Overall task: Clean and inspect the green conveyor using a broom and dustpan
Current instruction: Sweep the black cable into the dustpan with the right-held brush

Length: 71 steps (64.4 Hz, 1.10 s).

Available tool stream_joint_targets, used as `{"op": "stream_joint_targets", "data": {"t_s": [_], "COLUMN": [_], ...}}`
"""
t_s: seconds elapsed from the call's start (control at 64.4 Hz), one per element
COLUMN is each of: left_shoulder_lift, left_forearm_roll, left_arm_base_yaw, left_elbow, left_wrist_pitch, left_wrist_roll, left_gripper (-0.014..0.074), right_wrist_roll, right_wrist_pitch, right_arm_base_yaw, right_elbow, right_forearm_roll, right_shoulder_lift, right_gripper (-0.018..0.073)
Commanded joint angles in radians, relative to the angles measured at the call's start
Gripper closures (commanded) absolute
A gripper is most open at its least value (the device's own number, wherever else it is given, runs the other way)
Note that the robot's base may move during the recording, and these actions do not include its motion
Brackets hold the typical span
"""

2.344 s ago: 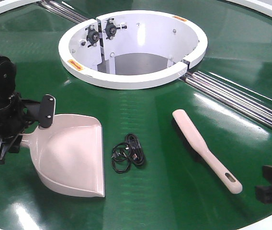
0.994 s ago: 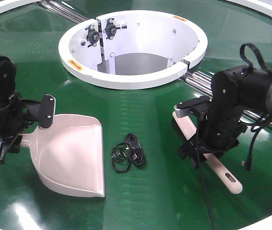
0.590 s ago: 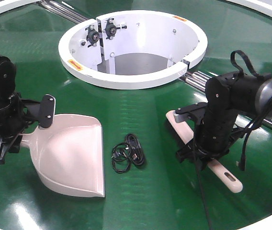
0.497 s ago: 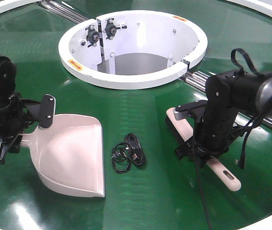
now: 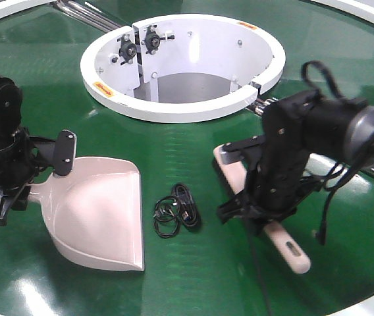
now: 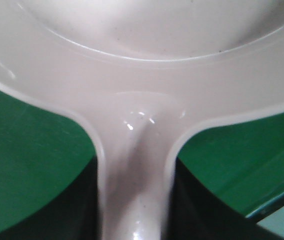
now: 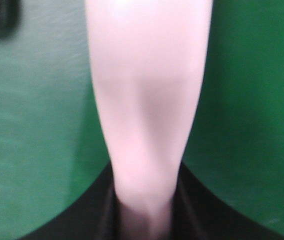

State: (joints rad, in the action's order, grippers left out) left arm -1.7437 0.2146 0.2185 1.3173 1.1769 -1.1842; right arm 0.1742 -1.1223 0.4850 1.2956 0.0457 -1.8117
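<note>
The table (image 5: pixel 193 151) is gleaming a glossy dark green under me, with a smooth white ring (image 5: pixel 187 108) rimming its round central opening and silver rollers (image 5: pixel 325 135) running off toward the right edge.

The dustpan (image 5: pixel 101 210) is lying on the green to my left. It is a wide pale pink-beige plastic scoop with raised sides and a flat lip pointing right. Its shiny surface is narrowing into a straight handle. My left claw (image 5: pixel 29 184) is clenching that handle just behind the scoop, with a dark finger pressing each side of it in the wrist view. The left arm is reaching in low from the table's left edge.

A black coiled cable (image 5: pixel 177 210) is sitting just beside the dustpan's lip, between the two tools.

The broom (image 5: pixel 291 251) is lying slantwise to the right of the cable. It is long, flat and pale pink-beige, and its slotted handle end is pointing toward the near rim. My right claw (image 5: pixel 261 216) is gripping it around the middle, fingers hugging both sides. The right arm is arching over it from the right, wrist bending downward. I cannot tell whether the bristles are touching the table.
</note>
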Motion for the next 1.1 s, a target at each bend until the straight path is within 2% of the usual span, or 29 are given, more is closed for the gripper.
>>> {"op": "stream_joint_targets", "data": {"t_s": [0.0, 0.279, 0.605, 0.854, 1.087], "left_shoulder_lift": [0.048, 0.048, 0.048, 0.048, 0.048], "left_forearm_roll": [0.005, 0.005, 0.005, 0.005, 0.005], "left_arm_base_yaw": [0.005, 0.005, 0.005, 0.005, 0.005], "left_elbow": [0.029, 0.029, 0.029, 0.029, 0.029], "left_wrist_pitch": [-0.004, -0.004, -0.004, -0.004, -0.005], "left_wrist_roll": [0.01, 0.01, 0.01, 0.01, 0.01], "left_gripper": [0.0603, 0.0603, 0.0603, 0.0603, 0.0603], "right_wrist_roll": [0.053, 0.098, 0.084, 0.061, 0.064], "right_wrist_pitch": [0.003, -0.171, -0.17, -0.17, -0.169], "right_arm_base_yaw": [0.039, 0.115, 0.25, 0.347, 0.356], "right_elbow": [0.042, 0.212, 0.392, 0.592, 0.717], "right_forearm_roll": [0.006, -0.028, -0.257, -0.354, -0.371], "right_shoulder_lift": [0.01, -0.119, -0.246, -0.337, -0.353], "right_gripper": [0.0564, 0.0564, 0.0564, 0.0564, 0.0564]}}
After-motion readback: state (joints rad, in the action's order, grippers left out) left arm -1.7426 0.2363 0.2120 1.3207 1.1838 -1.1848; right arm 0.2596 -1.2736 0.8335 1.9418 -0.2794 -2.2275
